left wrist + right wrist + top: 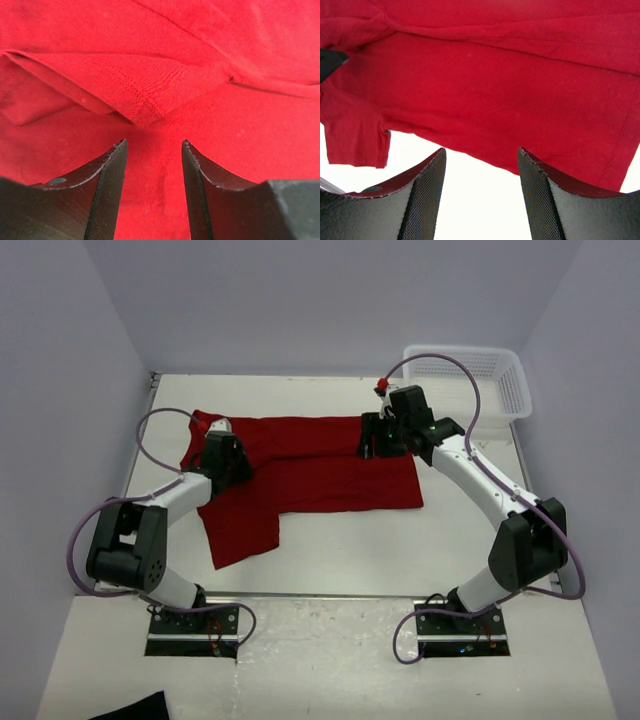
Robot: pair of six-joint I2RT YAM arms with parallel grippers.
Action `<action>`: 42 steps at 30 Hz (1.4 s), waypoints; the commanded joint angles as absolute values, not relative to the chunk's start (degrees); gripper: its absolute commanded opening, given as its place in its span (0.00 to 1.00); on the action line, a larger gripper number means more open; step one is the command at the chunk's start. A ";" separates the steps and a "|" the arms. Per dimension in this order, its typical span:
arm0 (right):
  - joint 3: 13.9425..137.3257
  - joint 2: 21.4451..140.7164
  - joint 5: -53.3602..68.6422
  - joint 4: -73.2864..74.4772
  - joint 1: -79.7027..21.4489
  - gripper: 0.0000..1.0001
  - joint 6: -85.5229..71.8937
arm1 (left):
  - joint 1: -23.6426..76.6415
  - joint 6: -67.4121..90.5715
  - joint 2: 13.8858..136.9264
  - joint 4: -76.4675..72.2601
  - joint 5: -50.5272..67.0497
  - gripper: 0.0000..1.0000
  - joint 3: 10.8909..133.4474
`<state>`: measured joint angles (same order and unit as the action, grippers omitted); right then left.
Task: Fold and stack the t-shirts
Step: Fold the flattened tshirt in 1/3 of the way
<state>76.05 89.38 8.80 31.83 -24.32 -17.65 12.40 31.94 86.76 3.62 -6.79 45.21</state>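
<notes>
Here, from the top camera, the dark red t-shirt (320,475) lies spread across the middle of the white table (450,550), its far edge folded over and one sleeve trailing toward the near left. The left gripper (222,443) sits low over the shirt's left end, and the right gripper (372,438) sits over the far right part of the cloth. A white mesh basket (500,390) stands at the far right corner, apart from the shirt, and a black cloth scrap (135,708) lies at the near left edge of the view.

In the left wrist view the two dark fingers (107,175) stand apart with nothing between them. Red cloth fills the whole view beneath them, and a stitched, folded hem (145,97) lies just beyond the fingertips, not in their grasp.

In the right wrist view the fingers (540,195) are likewise spread and hold nothing. Bare table shows between them, and the shirt's edge runs just ahead of the tips, with a short sleeve (355,135) hanging at the left and a stitched hem at the right.
</notes>
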 commanded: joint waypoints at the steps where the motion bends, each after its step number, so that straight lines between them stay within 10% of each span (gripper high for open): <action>1: 75.50 86.49 10.19 29.80 -24.17 0.60 -16.61 | 12.39 33.49 88.42 -3.86 -5.71 0.48 43.86; 42: 72.86 87.89 14.77 27.60 -24.08 0.61 -17.14 | 12.30 29.53 96.77 -7.65 -10.11 0.41 51.94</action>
